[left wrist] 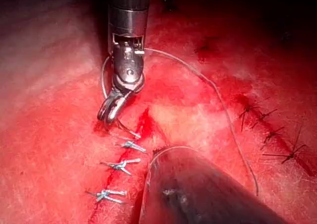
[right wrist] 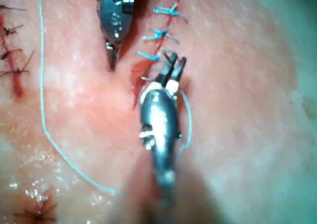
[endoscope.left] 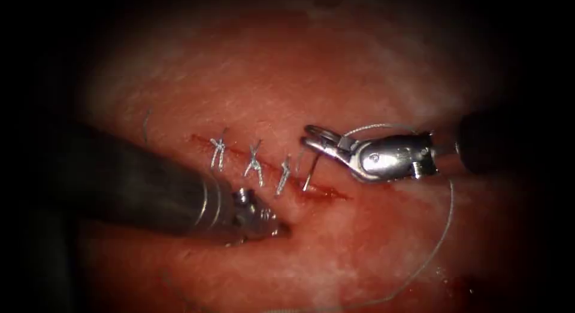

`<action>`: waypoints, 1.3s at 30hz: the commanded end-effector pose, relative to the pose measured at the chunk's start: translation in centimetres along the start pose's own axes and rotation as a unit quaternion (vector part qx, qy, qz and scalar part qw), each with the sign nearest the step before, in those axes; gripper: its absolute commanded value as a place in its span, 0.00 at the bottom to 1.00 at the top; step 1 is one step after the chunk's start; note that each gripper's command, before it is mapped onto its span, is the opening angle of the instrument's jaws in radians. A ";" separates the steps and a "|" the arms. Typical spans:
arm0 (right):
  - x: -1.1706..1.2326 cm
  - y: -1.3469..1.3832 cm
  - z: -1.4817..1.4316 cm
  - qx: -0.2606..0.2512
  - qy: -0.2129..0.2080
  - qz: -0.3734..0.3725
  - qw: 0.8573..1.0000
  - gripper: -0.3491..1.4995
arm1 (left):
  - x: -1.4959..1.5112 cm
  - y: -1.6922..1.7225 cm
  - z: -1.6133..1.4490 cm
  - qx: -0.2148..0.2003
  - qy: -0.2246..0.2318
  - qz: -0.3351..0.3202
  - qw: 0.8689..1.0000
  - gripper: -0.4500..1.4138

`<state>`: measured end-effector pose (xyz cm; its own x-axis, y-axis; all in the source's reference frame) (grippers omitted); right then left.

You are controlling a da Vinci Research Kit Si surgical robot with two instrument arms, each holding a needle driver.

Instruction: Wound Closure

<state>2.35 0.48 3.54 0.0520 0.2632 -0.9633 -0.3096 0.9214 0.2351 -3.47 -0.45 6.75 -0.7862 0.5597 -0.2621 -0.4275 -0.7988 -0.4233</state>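
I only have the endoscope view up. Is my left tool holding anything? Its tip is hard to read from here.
Observer: No. In the right wrist view the left tool's jaws meet in a point with nothing between them, beside the cut.
Operator: And the needle in my right tool?
Observer: The left wrist view shows the right tool gripping the needle, apparently near its thread end. Its tip touches the tissue at the cut; I cannot tell how deep.
Operator: Anything else on the tissue?
Observer: Yes, a second row of dark stitches, across the thread from the cut.
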 end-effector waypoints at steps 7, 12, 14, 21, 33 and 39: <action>-0.07 -0.14 0.00 0.012 0.001 0.050 0.999 0.00 | -0.09 0.05 0.07 -0.003 -0.001 0.001 1.000 0.05; -0.07 -0.16 0.01 0.020 0.003 0.101 0.995 0.00 | -0.10 0.04 0.10 -0.001 -0.001 0.002 1.000 0.05; -0.07 -0.16 0.01 0.024 0.004 0.121 0.992 0.00 | -0.11 0.03 0.11 -0.001 -0.001 0.002 1.000 0.05; -0.07 -0.16 0.01 0.031 0.003 0.142 0.989 0.00 | -0.11 0.03 0.11 -0.001 -0.001 0.002 1.000 0.05; -0.23 -0.36 0.02 0.079 -0.021 0.297 0.951 0.00 | -0.10 0.01 0.11 -0.001 -0.001 0.002 1.000 0.07; -0.32 -0.58 0.00 0.102 -0.040 0.346 0.932 0.00 | -0.10 0.00 0.10 -0.001 -0.001 0.002 1.000 0.08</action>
<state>2.44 0.00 3.69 -0.0182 0.8283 -0.5600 -0.1124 0.5549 0.8243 -3.40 -0.41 6.83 -0.7880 0.5559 -0.2646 -0.4244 -0.8019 -0.4206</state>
